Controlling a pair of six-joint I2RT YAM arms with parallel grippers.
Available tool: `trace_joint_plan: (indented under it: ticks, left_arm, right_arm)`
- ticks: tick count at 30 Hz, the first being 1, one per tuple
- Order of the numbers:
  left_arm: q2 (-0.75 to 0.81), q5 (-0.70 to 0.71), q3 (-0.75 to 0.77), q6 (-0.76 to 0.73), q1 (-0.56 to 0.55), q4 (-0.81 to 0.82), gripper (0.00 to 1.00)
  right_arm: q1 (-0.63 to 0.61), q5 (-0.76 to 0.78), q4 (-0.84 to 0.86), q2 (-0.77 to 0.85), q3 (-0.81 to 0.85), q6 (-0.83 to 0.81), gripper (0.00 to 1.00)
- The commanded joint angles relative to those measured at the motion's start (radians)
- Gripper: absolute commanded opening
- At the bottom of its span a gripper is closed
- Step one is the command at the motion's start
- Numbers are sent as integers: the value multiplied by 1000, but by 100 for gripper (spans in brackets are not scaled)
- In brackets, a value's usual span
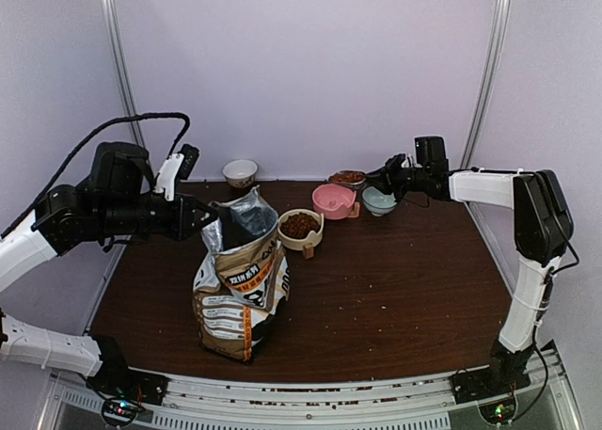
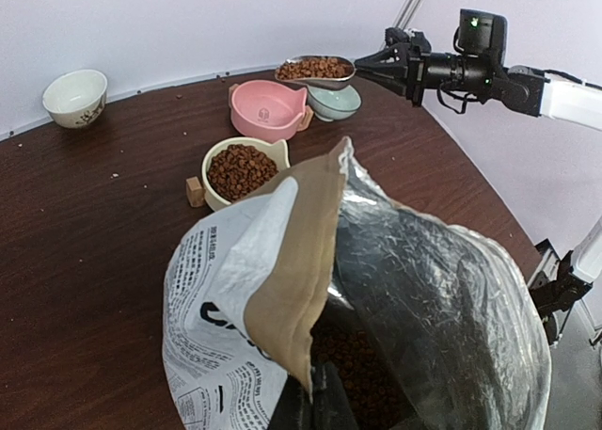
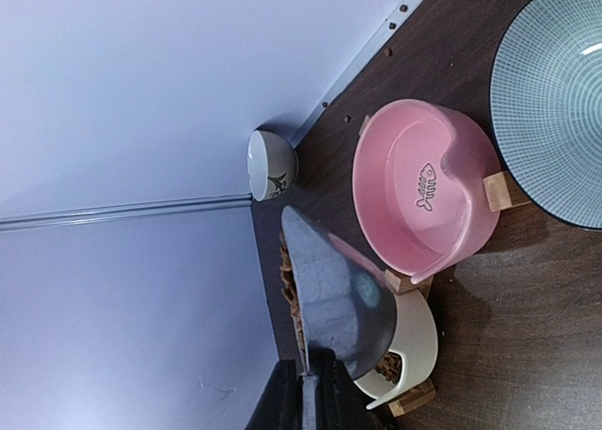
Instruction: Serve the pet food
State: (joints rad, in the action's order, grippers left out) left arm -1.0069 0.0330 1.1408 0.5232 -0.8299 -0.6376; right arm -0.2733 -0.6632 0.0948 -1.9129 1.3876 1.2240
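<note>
Kibble (image 2: 362, 366) dim inside bag (image 2: 226, 279), scoop (image 3: 334, 294) handle cropped

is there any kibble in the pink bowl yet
No, the pink bowl shows a bare inside; the pet food lies in the cream bowl next to it.

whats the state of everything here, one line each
cream bowl, filled with kibble
pink bowl, empty
teal bowl, looks empty
white bowl, looks empty
bag, upright, top open, kibble inside
scoop, loaded with kibble
left gripper, shut on the bag's rim
right gripper, shut on the scoop's handle
</note>
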Motion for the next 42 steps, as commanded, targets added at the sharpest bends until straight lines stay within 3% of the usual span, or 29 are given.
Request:
trace_joint_plan:
  ticks: [1, 28, 42]
  left_arm:
    - [8, 13, 54, -21, 19, 170, 0]
    - [-7, -18, 74, -47, 30, 176, 0]
    - [-23, -57, 83, -57, 34, 202, 0]
  right_arm:
    - [12, 39, -107, -34, 96, -78, 0]
    - [7, 175, -556, -140, 404, -386, 0]
    - [-39, 321, -761, -162, 584, -712, 0]
